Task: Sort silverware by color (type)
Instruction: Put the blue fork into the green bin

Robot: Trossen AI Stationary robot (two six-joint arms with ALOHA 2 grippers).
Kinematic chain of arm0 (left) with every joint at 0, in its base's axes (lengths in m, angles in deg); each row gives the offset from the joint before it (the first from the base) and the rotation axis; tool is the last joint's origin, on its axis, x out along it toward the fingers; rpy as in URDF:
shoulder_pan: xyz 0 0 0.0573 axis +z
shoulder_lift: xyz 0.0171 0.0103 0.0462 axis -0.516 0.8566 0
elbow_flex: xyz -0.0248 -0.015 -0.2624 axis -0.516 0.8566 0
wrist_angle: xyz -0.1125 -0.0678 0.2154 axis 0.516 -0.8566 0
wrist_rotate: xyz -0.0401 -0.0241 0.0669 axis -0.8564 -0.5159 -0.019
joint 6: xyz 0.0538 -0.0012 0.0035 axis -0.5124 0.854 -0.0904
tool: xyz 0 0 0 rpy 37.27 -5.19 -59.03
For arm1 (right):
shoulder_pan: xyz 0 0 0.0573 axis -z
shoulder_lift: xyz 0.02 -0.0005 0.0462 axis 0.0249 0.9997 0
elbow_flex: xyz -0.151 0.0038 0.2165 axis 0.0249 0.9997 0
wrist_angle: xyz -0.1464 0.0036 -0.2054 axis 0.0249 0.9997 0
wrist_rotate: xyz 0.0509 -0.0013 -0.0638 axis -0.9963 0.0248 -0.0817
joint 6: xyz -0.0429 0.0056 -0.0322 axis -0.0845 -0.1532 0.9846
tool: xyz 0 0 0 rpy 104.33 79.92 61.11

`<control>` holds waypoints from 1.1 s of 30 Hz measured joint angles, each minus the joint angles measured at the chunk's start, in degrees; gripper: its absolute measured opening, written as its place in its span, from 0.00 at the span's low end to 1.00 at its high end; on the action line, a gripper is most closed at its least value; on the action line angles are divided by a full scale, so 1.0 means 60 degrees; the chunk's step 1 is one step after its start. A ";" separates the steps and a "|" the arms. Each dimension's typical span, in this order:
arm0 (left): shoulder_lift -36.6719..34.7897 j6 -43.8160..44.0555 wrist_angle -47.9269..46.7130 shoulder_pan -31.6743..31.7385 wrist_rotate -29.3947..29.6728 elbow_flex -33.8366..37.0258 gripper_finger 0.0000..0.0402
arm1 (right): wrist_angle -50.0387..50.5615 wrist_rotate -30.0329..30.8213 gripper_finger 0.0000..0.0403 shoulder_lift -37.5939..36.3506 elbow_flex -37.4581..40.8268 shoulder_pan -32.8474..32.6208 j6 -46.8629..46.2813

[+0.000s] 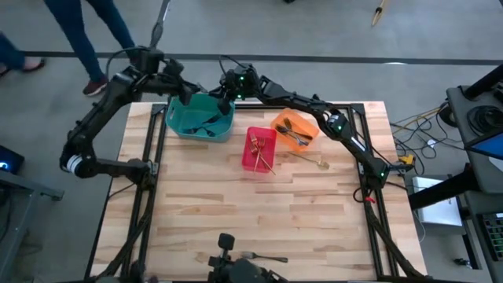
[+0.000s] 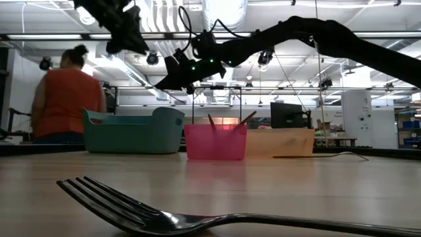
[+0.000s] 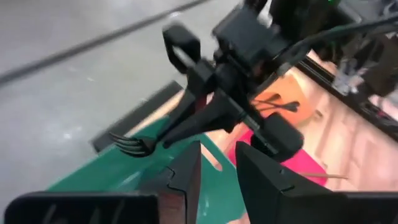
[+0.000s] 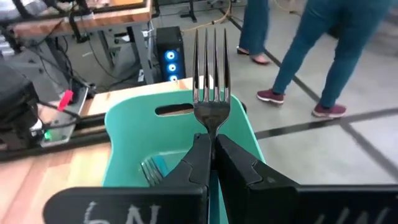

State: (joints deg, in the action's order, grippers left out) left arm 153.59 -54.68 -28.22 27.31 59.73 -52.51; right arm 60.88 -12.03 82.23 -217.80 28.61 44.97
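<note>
Right gripper point(image 4: 212, 146), pinching a fork point(image 4: 211, 74), hangs over the teal bin point(image 1: 202, 119) at eleven o'clock; let the left gripper take it before releasing. Left gripper point(image 3: 214, 163) hovers nearby, fingers apart, empty.

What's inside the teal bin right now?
The teal bin holds a few dark forks, seen from above; the right wrist view shows fork tines beside a light-blue patch. The right gripper, shut on a fork, hangs above it and covers part of the floor, so no exact count.
</note>
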 joint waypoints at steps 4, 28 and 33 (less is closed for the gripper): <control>0.0116 -0.0159 0.1342 0.0493 -0.1004 0.1025 0.26 | 0.0013 -0.0001 0.02 -0.0005 0.0000 -0.0046 0.0591; 0.0101 -0.0602 0.3150 0.1237 -0.0561 0.2548 0.47 | 0.0010 0.2039 0.02 -0.0012 0.0000 -0.0506 0.3931; 0.0466 -0.0586 0.3190 0.1238 -0.0719 0.2548 0.47 | 0.0010 0.2042 0.02 -0.0012 0.0000 -0.0509 0.3966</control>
State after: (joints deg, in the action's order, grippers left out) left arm 156.38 -58.20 -9.08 34.73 55.42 -37.23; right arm 60.94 0.22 82.16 -217.80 25.56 68.77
